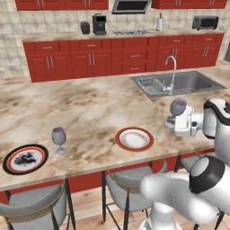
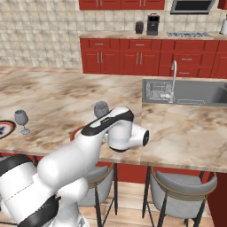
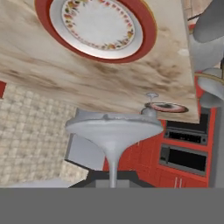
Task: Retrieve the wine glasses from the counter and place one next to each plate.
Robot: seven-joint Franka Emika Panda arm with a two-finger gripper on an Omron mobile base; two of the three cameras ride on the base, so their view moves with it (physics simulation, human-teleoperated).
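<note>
Wine glasses: one (image 1: 59, 138) stands near the island's front edge just beside the black-rimmed plate (image 1: 25, 158) — that half looks done. The second glass (image 1: 178, 107) is clamped by its stem in the closed gripper (image 1: 172, 122), carried above the worktop right of the red-rimmed plate (image 1: 134, 139) (not yet set down). The sink (image 1: 197, 82) lies behind — nothing blocks the spot.

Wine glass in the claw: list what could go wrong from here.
1. The claw grips the held wine glass low on its thin stem; the bowl-heavy glass could tilt or slip during the move.
2. The red-rimmed plate sits near the island edge, above the stools; a placement on that side could send the glass off.
3. Lowering over the plate could clip its rim.
</note>
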